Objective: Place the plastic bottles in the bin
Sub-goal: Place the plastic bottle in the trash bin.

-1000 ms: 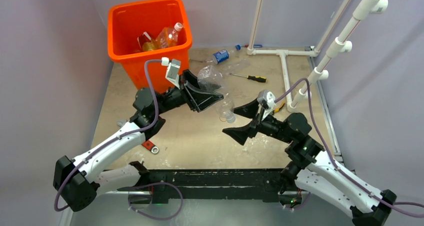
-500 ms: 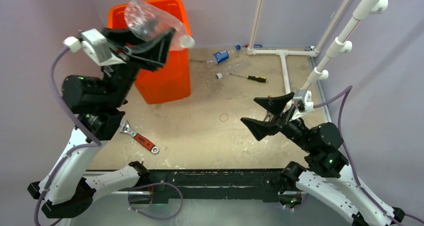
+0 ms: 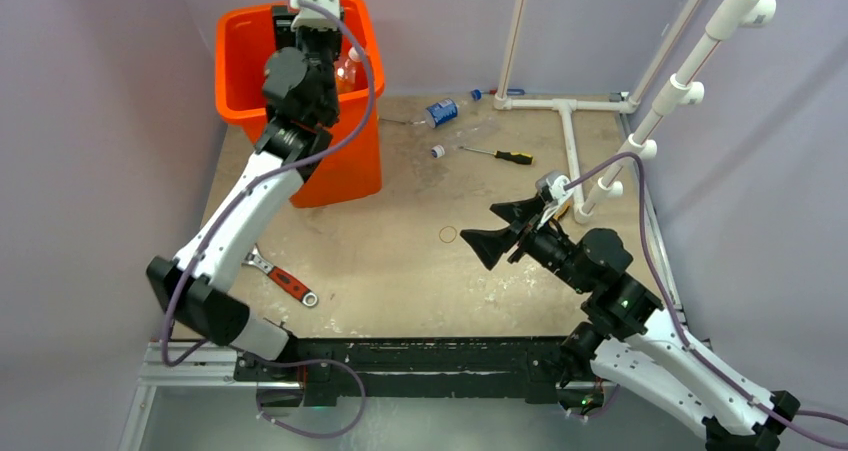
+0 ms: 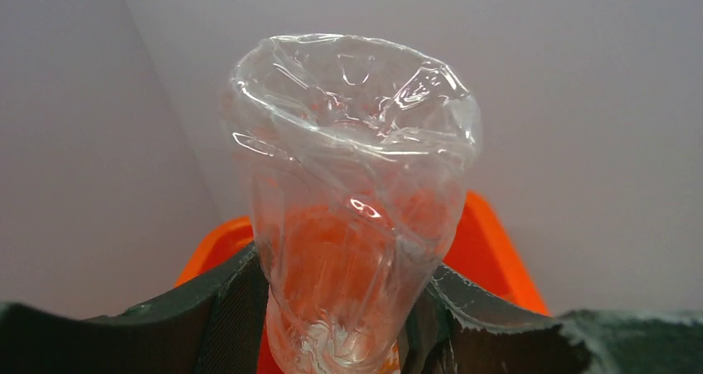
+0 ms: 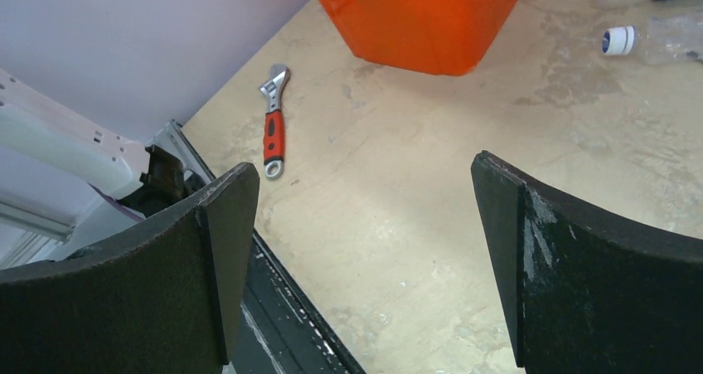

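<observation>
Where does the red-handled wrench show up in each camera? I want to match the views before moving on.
Top external: the red-handled wrench lies lower left, beside the left arm.
Left wrist: not in it; only the clear bottle in the left hand, above the orange bin.
Right wrist: upper left of centre.
Shared landmark: the orange bin, in all three views.

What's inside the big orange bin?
An orange-tinted bottle peeks out by the bin's right wall. The left arm covers the rest, so anything else inside is hidden.
</observation>
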